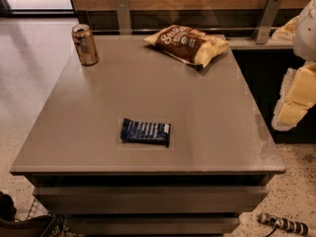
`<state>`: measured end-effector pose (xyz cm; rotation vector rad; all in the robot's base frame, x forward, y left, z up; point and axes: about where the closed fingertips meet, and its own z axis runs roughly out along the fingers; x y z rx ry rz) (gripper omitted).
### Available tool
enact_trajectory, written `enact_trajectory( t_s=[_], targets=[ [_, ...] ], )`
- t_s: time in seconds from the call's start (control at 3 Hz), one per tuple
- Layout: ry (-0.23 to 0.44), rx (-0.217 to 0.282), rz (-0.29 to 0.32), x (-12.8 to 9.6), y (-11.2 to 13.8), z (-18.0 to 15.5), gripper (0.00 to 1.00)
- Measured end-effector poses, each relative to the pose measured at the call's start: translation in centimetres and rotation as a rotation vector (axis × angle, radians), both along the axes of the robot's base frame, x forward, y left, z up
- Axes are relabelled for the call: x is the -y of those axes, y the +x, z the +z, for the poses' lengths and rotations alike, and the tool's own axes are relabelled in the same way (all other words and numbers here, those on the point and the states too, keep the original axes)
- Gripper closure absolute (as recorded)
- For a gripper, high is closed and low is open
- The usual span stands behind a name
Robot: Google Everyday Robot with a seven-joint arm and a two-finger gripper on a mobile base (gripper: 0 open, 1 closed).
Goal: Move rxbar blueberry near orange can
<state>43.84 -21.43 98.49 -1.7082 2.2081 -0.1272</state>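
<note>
Found the rxbar blueberry (pixel 145 132) lying flat on the tabletop (pixel 212 122), near the front edge and about midway across, long side set left to right, touching nothing else. Spotted the orange can (pixel 85 44) upright at the far left corner, well apart from the bar, with bare surface between the two. Noted a brown-and-cream chip bag (pixel 187 43) at the far edge, right of the can and off any straight line from bar to can. Located the gripper (pixel 290 113) off the right side of the tabletop, at the end of the cream-coloured arm (pixel 302 85), well apart from the bar. Took its state to be open.

Judged the task as not yet started, with the bar untouched and far from the can. Took the reach toward the bar as the step in hand. Reckoned the next move to call for bringing the gripper leftward over the tabletop and down onto the bar, probably across its short width, given so flat a wrapper with little height to grab. Expected to need a low, square descent, to avoid skidding the bar on the smooth surface. Foresaw, after that, a carry toward the far left, ending just beside the can without knocking it over.
</note>
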Motion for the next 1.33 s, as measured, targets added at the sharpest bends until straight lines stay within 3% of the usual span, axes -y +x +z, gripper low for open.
enact_trajectory(
  t_s=[0.67, 1.0, 1.33],
  targets=[
    [0.025, 0.009, 0.002, -0.4, -0.1, 0.1, 0.00],
    [0.132, 0.017, 0.007, -1.7, 0.1, -1.5, 0.00],
    [0.333, 0.021, 0.007, -3.8, 1.2, -5.7, 0.00]
  ],
)
